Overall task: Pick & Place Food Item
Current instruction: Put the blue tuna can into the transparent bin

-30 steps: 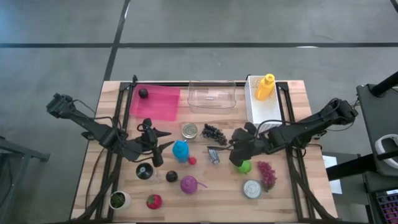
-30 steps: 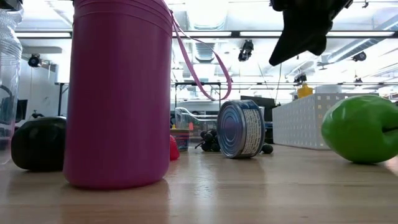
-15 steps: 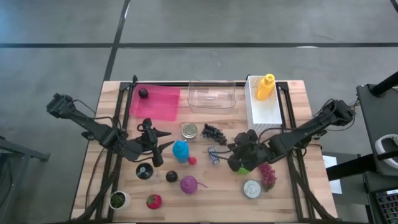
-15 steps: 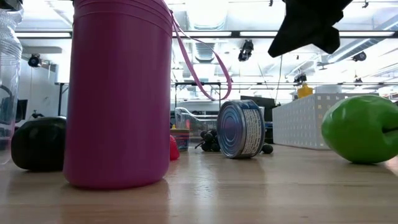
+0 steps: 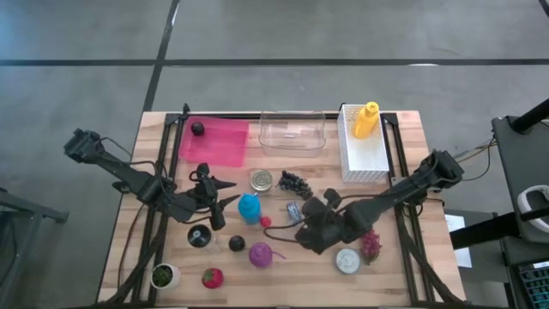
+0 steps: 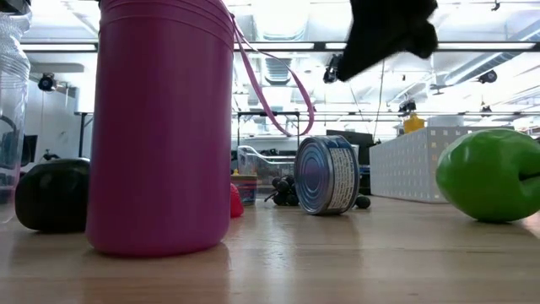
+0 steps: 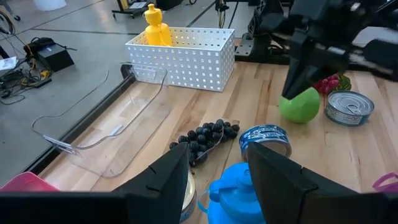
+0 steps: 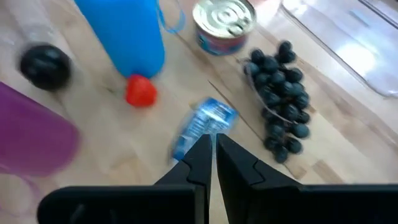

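Note:
My right gripper [image 5: 302, 233] [image 8: 212, 152] is shut and empty. It hangs above the table's middle, near a small blue-labelled can [image 8: 202, 130] lying on its side. Close by are a red berry [image 8: 141, 91], dark grapes [image 8: 280, 93] and an upright tin [image 8: 224, 25]. The green apple [image 7: 300, 106] [image 6: 494, 175] rests on the wood under my right arm. My left gripper [image 5: 230, 204] [image 7: 217, 174] waits open left of centre, just beside the blue cup [image 5: 249, 208], with nothing between its fingers.
A pink mat [image 5: 213, 142] with a dark ball, a clear tub [image 5: 292, 131] and a white basket [image 5: 362, 154] holding a yellow bottle line the far edge. Nearer me stand a purple cup [image 5: 260, 254], a flat tin [image 5: 347, 260], red grapes [image 5: 369, 242] and a strawberry [image 5: 212, 277].
My right gripper has travelled from above the green apple toward the table's left and near edges, staying shut and at much the same height. It now hangs by the lying blue-labelled can. Nothing on the table has moved.

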Controlling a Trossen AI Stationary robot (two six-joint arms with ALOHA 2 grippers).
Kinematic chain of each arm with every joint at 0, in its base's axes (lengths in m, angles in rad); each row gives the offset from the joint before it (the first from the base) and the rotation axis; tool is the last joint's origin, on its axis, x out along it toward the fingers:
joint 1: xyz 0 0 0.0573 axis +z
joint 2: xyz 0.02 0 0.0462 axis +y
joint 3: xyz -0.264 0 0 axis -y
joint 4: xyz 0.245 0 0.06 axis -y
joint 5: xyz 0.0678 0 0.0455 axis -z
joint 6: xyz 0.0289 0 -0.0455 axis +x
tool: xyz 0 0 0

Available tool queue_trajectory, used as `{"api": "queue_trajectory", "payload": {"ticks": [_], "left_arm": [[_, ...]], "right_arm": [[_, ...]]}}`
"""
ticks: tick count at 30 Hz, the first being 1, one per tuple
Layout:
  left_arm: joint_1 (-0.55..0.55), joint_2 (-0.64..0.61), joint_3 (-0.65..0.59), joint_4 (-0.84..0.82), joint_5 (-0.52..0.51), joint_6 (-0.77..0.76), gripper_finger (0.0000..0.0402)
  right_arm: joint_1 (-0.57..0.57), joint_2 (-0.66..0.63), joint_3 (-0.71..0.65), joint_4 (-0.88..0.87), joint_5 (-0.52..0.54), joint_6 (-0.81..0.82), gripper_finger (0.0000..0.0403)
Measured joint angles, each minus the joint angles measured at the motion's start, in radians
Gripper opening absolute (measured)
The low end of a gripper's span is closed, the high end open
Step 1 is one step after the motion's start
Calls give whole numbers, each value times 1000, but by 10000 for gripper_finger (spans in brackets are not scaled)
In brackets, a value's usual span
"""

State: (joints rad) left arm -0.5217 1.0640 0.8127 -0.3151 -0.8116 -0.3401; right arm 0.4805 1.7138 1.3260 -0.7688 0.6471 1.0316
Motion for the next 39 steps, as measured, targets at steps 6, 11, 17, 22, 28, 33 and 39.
{"api": "queue_trajectory", "payload": {"ticks": [6,11,17,22,28,33,39], "left_arm": [[0,0,0,-3,0,0,168],[0,0,0,-3,0,0,170],[0,0,0,-4,0,0,169],[0,0,0,-4,0,0,169],[0,0,0,-4,0,0,170],[0,0,0,-4,0,0,169],[0,0,0,-5,0,0,170]], "right_arm": [[-1,29,85,-55,4,38,22],[0,40,74,-76,8,71,23],[0,36,46,-69,8,114,50],[-1,36,38,-43,8,113,95],[-1,57,22,-18,5,119,165],[-1,86,18,7,3,120,216],[-1,104,17,11,6,121,258]]}}
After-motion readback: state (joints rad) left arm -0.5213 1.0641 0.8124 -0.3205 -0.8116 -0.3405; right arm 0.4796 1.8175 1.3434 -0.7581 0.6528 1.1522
